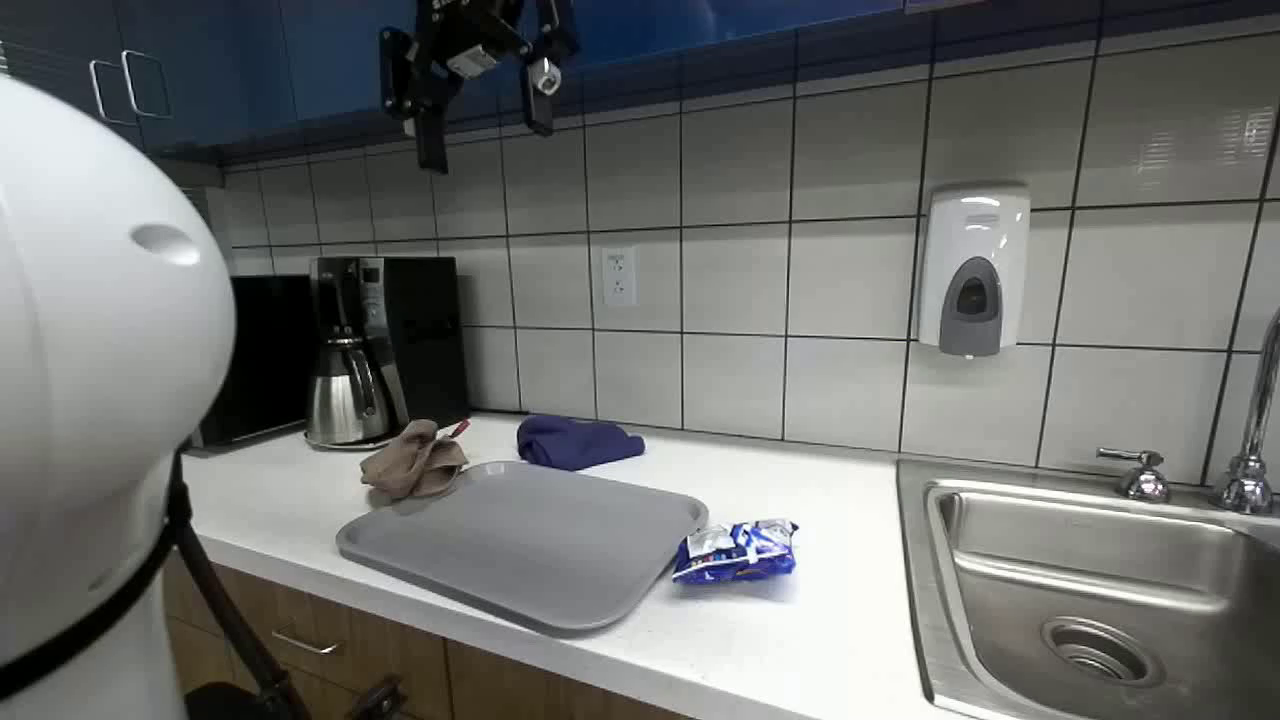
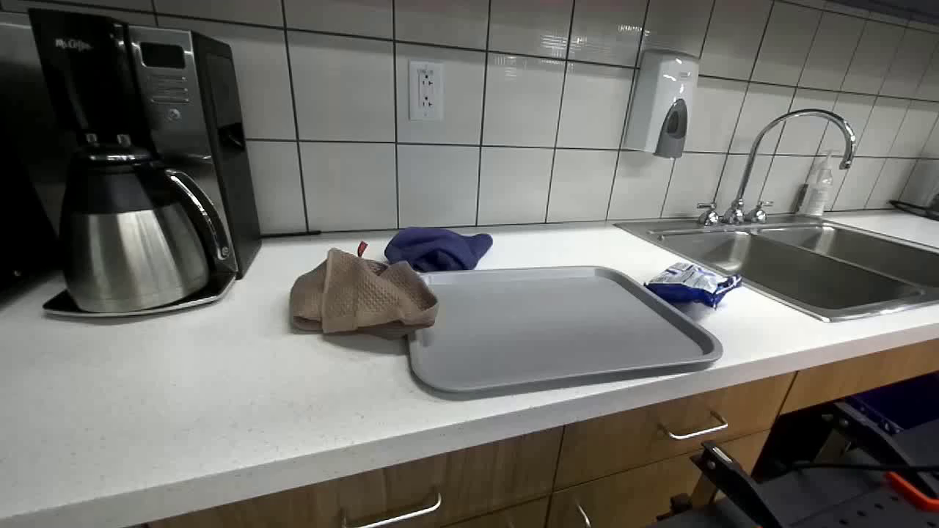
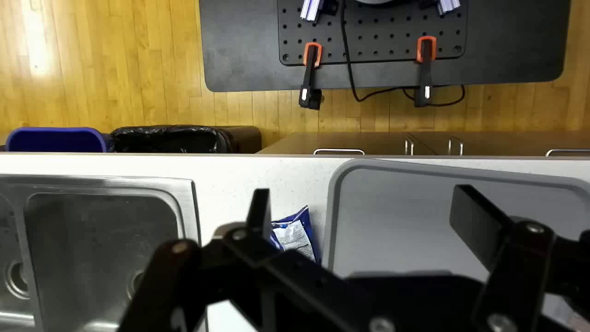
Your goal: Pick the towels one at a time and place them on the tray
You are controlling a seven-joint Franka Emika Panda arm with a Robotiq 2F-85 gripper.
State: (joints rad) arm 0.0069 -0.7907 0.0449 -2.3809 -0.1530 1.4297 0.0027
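Wrist view | gripper (image 3: 363, 210) spread wide, holding only air, higher than tray (image 1: 540, 545) in an exterior view | brown towel (image 2: 363, 297): one, overlapping tray's rim in both exterior views; navy towel (image 2: 436, 251): one, between tray and tiled wall (image 2: 522, 103); packet (image 1: 738, 552): one, between tray and sink (image 1: 935, 600) | tray: one, grey floor exposed

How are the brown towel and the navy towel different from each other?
Colour: the brown towel is beige-brown, the navy towel dark blue. Surface: the brown towel shows a waffle-like weave; the navy towel looks smoother. Place: the navy towel lies nearer the tiled wall than the brown towel. Both are crumpled, not spread flat.
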